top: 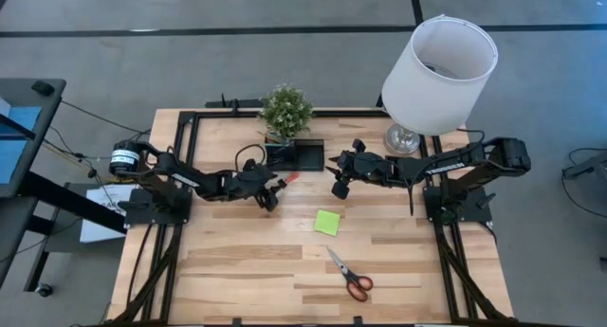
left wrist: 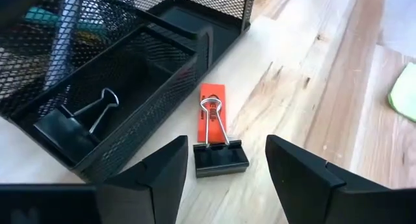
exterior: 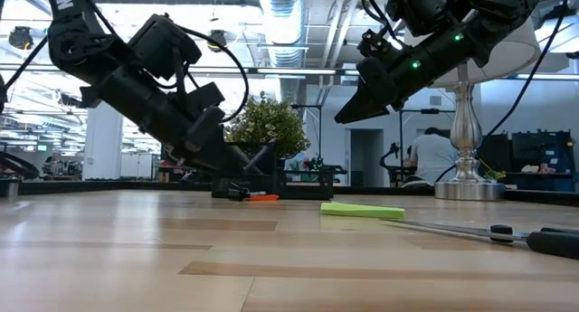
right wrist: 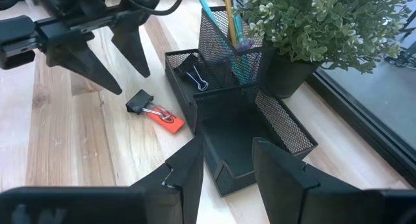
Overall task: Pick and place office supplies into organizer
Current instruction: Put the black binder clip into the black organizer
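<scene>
**Beside organizer: clip grab pending**

Beside organizer (left wrist: 140, 68) on counter (top: 247, 261), lay black binder clip (left wrist: 220, 156) on red piece (left wrist: 212, 113). Left tool (left wrist: 226, 175) hovered wide, straddling clip. Right tool (right wrist: 227, 169) waited open, empty, over organizer. Should've lowered square, pinched clip body w/o red piece.

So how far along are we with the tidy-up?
Done: pens and one binder clip sit in the organizer. In hand: nothing; left gripper, jaws open, over a second clip beside the red piece. Left: sticky notes, scissors.
</scene>
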Action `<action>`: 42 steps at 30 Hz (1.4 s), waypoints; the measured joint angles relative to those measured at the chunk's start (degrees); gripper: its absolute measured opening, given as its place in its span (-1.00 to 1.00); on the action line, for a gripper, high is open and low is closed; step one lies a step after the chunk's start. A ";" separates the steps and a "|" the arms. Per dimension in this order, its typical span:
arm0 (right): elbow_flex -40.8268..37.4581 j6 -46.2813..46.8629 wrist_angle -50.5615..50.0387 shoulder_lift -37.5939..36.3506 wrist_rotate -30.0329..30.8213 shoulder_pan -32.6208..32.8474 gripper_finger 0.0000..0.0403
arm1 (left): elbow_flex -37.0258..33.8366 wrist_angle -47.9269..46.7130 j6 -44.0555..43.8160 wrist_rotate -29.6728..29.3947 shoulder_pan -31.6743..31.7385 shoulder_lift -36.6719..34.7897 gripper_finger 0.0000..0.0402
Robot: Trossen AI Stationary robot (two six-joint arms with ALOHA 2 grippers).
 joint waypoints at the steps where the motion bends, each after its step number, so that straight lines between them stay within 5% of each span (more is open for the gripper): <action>1: 0.00 -0.02 0.02 0.00 0.00 -0.02 -0.37 | 0.00 -0.02 0.00 -0.61 -0.41 0.00 0.01; 16: 0.00 0.00 0.02 0.00 0.00 0.00 -0.37 | -0.02 0.52 -2.20 -1.42 -2.62 1.43 0.01; 28: 0.00 -0.02 0.06 -0.02 0.00 0.00 -0.37 | 0.17 16.63 -3.36 -4.65 -2.62 15.44 0.01; 35: 0.00 -0.01 0.04 -0.02 0.00 0.00 -0.37 | 1.67 17.92 -3.21 -6.13 -2.64 18.45 0.01; 42: 0.00 0.00 0.02 -0.02 0.00 -0.02 -0.37 | 2.05 17.05 -3.21 -7.16 -2.61 18.49 -0.34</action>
